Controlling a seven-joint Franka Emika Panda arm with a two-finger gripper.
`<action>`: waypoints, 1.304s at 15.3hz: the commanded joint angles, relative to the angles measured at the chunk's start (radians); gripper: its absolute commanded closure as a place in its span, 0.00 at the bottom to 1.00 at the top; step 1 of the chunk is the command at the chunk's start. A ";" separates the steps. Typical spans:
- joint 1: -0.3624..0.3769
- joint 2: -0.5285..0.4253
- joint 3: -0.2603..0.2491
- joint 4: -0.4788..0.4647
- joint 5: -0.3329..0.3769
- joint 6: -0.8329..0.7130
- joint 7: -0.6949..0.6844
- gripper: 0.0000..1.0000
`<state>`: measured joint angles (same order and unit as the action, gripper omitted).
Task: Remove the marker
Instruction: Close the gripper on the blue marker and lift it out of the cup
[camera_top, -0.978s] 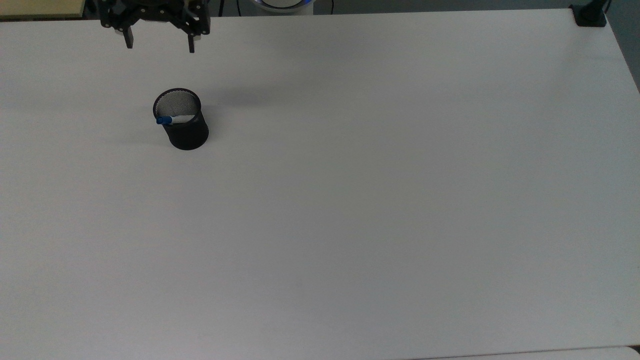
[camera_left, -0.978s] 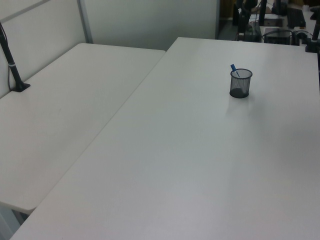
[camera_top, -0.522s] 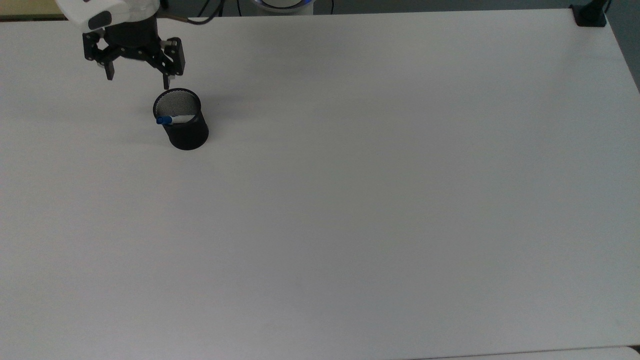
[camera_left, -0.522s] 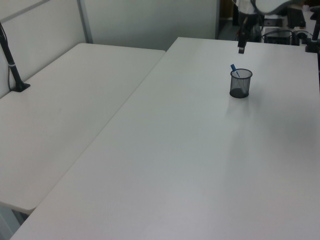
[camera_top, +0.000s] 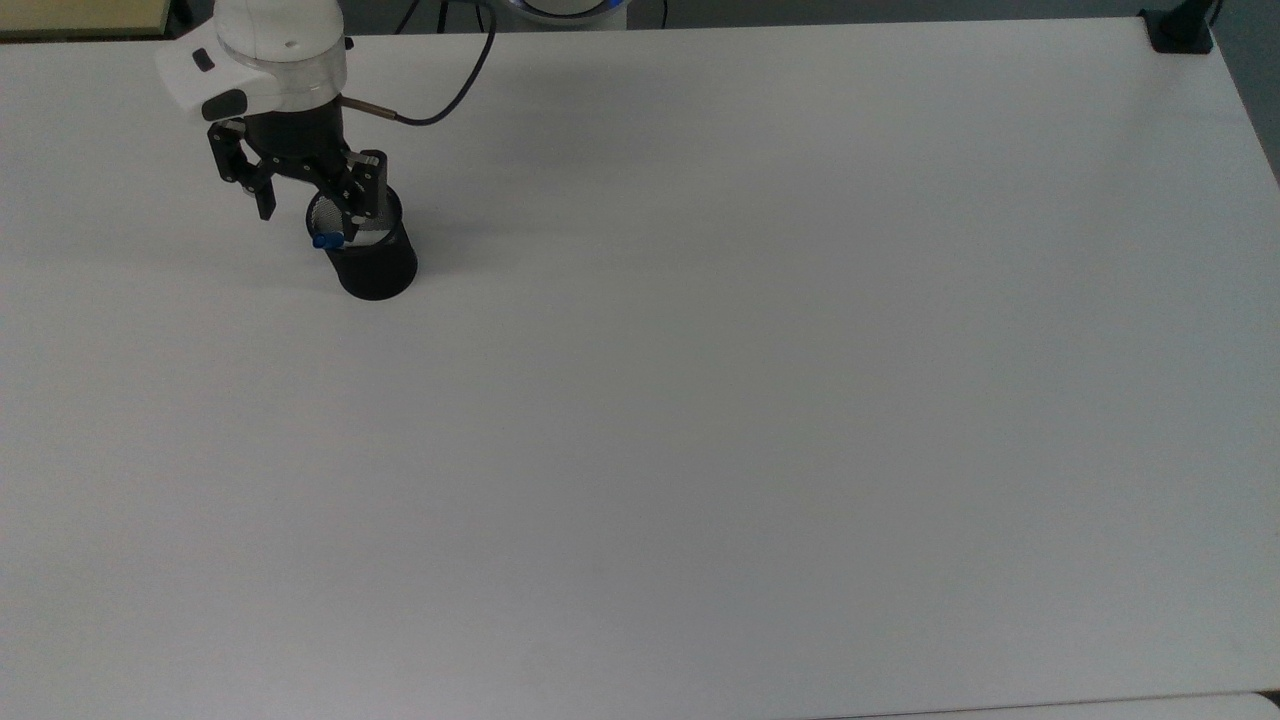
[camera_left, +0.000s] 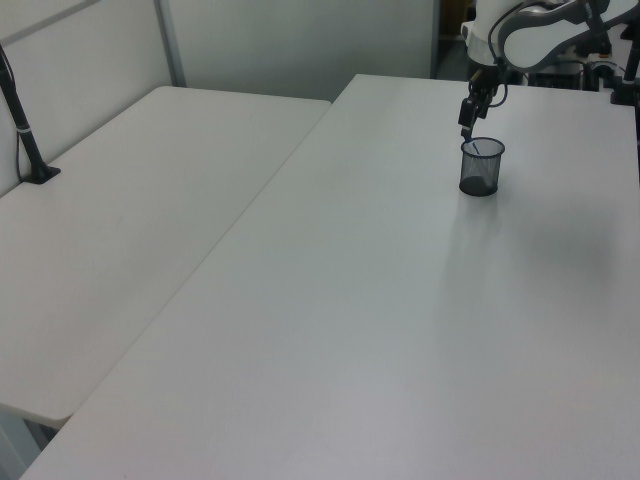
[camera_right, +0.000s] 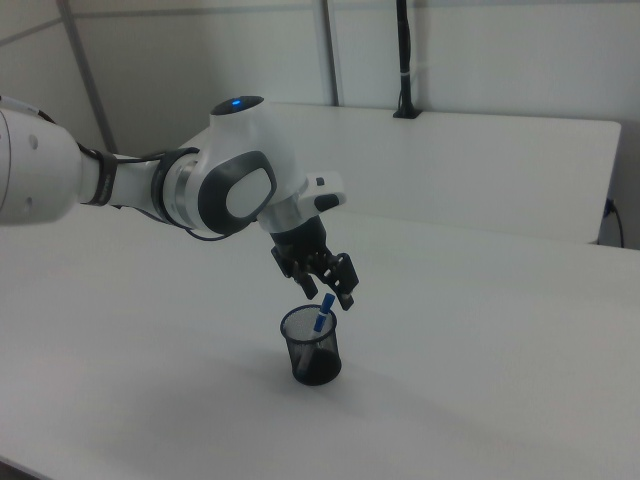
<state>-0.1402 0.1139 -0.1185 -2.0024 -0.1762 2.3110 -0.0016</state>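
Observation:
A black mesh cup (camera_top: 375, 268) (camera_left: 480, 170) (camera_right: 314, 355) stands upright on the white table (camera_top: 700, 400), near the top view's upper left. The marker (camera_top: 323, 241) (camera_right: 324, 309) leans inside it, and its blue cap sticks out above the rim on the top view's left side. My gripper (camera_top: 308, 222) (camera_left: 468, 126) (camera_right: 326, 292) hangs open just above the cup's mouth. One of its fingers (camera_top: 265, 208) is outside the rim and the other is over the opening. The blue cap lies roughly between them, and nothing is held.
The arm's white wrist (camera_top: 270, 50) and a dark cable (camera_top: 450, 100) reach in from the table's far edge. A black clamp (camera_top: 1180, 30) sits at the top view's top right corner. A second white table (camera_left: 120, 220) with a black post (camera_left: 25, 130) adjoins on the left view's left.
The open gripper has come down from the table's far edge toward the cup and now sits over its rim around the marker's cap. Cup and marker have not moved.

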 joint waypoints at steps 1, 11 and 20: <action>0.013 0.003 -0.006 -0.015 0.023 0.042 0.025 0.31; 0.022 0.027 0.000 -0.012 0.052 0.084 0.034 0.78; 0.021 -0.045 0.002 0.023 0.066 0.007 0.029 0.95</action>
<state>-0.1263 0.1353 -0.1149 -1.9917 -0.1253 2.3705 0.0217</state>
